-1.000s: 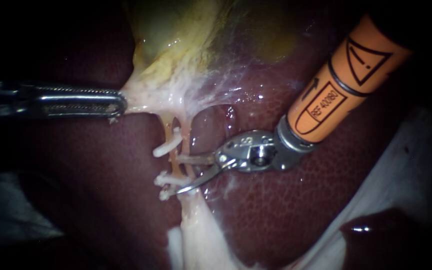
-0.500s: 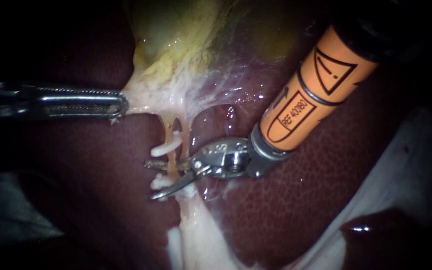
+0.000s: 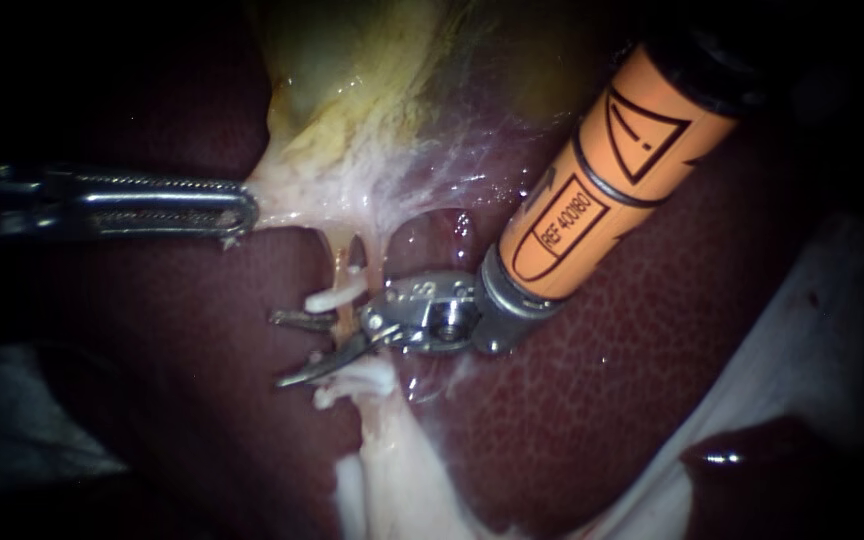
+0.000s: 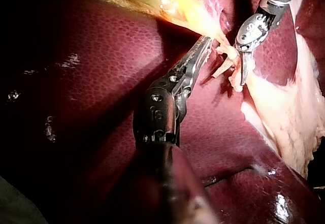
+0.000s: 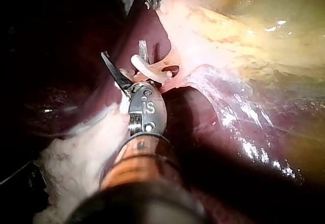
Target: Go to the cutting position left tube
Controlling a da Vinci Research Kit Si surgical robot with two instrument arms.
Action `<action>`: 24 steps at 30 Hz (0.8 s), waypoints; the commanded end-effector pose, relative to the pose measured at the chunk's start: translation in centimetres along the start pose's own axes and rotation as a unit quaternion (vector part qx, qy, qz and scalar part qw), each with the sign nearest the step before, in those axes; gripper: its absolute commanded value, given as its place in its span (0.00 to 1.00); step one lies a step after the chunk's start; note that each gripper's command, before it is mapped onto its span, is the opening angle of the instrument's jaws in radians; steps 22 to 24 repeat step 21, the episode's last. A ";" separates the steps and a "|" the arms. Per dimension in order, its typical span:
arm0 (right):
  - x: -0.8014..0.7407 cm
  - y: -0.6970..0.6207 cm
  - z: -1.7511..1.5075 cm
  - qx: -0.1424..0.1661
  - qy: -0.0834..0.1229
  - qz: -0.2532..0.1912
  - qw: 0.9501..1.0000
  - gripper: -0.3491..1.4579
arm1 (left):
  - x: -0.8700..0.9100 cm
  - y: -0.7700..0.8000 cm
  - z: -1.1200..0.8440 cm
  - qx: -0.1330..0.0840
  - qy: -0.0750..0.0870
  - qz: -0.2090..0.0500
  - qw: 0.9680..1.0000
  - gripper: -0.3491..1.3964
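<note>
My left instrument [image 3: 237,212] comes in from the left, its jaws shut on the pale edge of the gallbladder [image 3: 352,110], holding it taut. Below hang two thin tubes; the left tube [image 3: 341,268] carries white clips, an upper clip [image 3: 334,297] and a lower clip [image 3: 352,378]. My right instrument [image 3: 280,350], with an orange sleeve, ends in two blades that stand open, one on each side of the left tube between the clips. In the right wrist view the blades [image 5: 127,57] straddle the tube beside a clip [image 5: 144,71]. The left wrist view shows my left instrument [image 4: 205,43] gripping tissue.
Dark red liver [image 3: 592,400] lies under and around everything. A pale strand of fatty tissue [image 3: 392,470] runs down from the tubes. A white sheet [image 3: 802,340] lies at the right edge. The right tube [image 3: 374,262] sits close beside the blades' hinge.
My right instrument has slid left, and its open blades now reach past the left tube between the clips. My left instrument has held still.
</note>
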 end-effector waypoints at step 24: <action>0.30 -0.29 -0.04 0.025 0.027 0.019 0.999 0.91 | -0.01 -0.03 -0.03 -0.002 0.000 0.000 1.000 0.00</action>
